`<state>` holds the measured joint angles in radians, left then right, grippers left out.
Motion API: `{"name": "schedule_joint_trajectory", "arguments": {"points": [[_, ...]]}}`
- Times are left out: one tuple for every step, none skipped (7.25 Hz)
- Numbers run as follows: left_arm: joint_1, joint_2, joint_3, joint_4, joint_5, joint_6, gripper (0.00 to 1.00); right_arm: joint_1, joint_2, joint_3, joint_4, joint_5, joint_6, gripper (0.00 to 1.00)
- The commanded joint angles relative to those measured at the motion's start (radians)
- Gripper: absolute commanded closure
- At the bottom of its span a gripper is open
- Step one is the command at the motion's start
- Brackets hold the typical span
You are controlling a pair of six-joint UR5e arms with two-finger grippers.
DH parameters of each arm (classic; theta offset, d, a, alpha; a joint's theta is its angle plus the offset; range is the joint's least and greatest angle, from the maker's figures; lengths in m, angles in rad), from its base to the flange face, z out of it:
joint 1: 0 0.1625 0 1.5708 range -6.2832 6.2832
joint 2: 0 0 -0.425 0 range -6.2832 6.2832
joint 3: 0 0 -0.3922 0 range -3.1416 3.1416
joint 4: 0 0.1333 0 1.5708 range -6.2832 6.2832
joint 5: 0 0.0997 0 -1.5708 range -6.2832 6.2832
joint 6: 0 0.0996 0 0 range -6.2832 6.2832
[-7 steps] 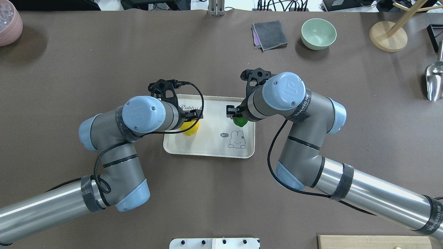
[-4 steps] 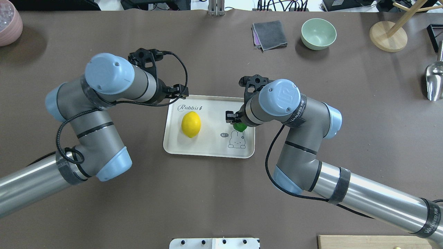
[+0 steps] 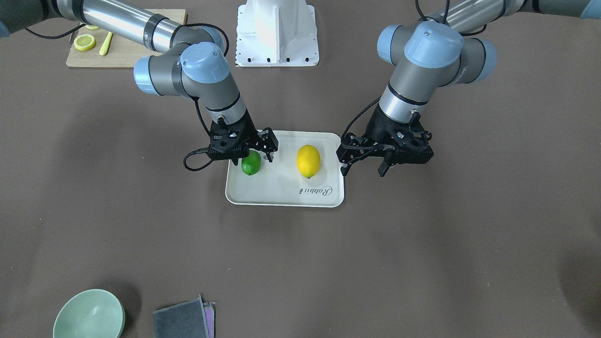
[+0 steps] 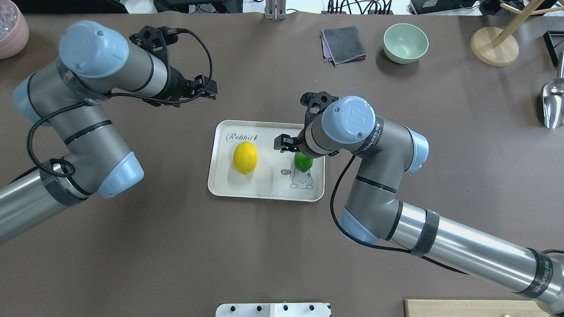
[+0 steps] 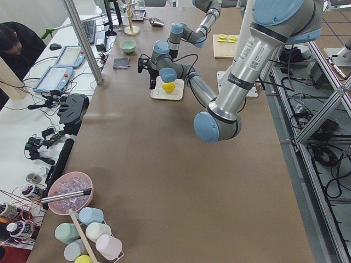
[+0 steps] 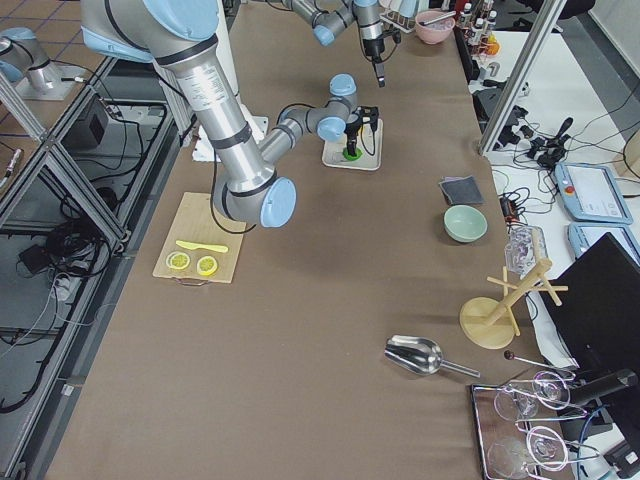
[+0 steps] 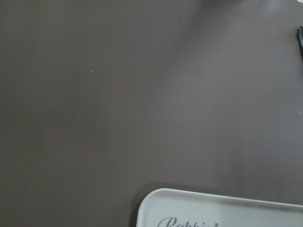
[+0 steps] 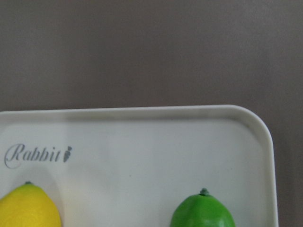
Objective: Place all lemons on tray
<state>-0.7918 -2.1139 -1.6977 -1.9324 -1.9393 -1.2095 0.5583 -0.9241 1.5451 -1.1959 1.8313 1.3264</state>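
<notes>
The cream tray [image 4: 264, 178] lies mid-table, also in the front view [image 3: 281, 188]. The yellow lemon [image 4: 245, 157] lies free on its left half, as the front view [image 3: 308, 161] shows. The green lemon [image 4: 303, 163] lies on the tray's right half, partly under my right wrist. My right gripper [image 3: 253, 157] stands open over it, a small gap between lemon and one finger [image 3: 270, 149]. The right wrist view shows both lemons [image 8: 202, 213] below the tray's far rim [image 8: 142, 111]. My left gripper [image 4: 213, 89] is open and empty, raised beyond the tray's far left corner.
A wooden board [image 3: 122, 47] with lemon slices lies by the robot's base. A green bowl [image 4: 405, 42] and grey cloth [image 4: 343, 44] sit at the far side. A pink bowl [image 4: 11, 31], wooden stand [image 4: 493, 46] and metal scoop [image 4: 553, 103] stand near the edges.
My left gripper let go of the yellow lemon and drew back up and to the left, off the tray. My right gripper stayed over the green lemon and its fingers spread.
</notes>
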Motion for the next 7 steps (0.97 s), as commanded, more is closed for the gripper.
{"name": "schedule_joint_trajectory", "arguments": {"points": [[-0.073,0.075,-0.069,0.003,-0.055,0.278,0.02,0.137,-0.005,0.051,-0.062,0.151,-0.041,0.0],[-0.101,0.122,-0.097,0.003,-0.055,0.45,0.02,0.197,-0.056,0.073,-0.063,0.214,-0.185,0.0],[-0.107,0.149,-0.097,0.001,-0.043,0.499,0.02,0.228,-0.121,0.107,-0.066,0.215,-0.355,0.0],[-0.127,0.176,-0.1,-0.002,-0.044,0.499,0.02,0.264,-0.166,0.116,-0.063,0.223,-0.446,0.0],[-0.136,0.222,-0.123,-0.008,-0.043,0.493,0.02,0.29,-0.221,0.143,-0.062,0.224,-0.467,0.0],[-0.136,0.233,-0.123,-0.008,-0.005,0.492,0.02,0.325,-0.279,0.159,-0.05,0.224,-0.486,0.0],[-0.136,0.253,-0.117,-0.019,0.037,0.501,0.02,0.362,-0.295,0.155,-0.05,0.224,-0.537,0.0]]}}
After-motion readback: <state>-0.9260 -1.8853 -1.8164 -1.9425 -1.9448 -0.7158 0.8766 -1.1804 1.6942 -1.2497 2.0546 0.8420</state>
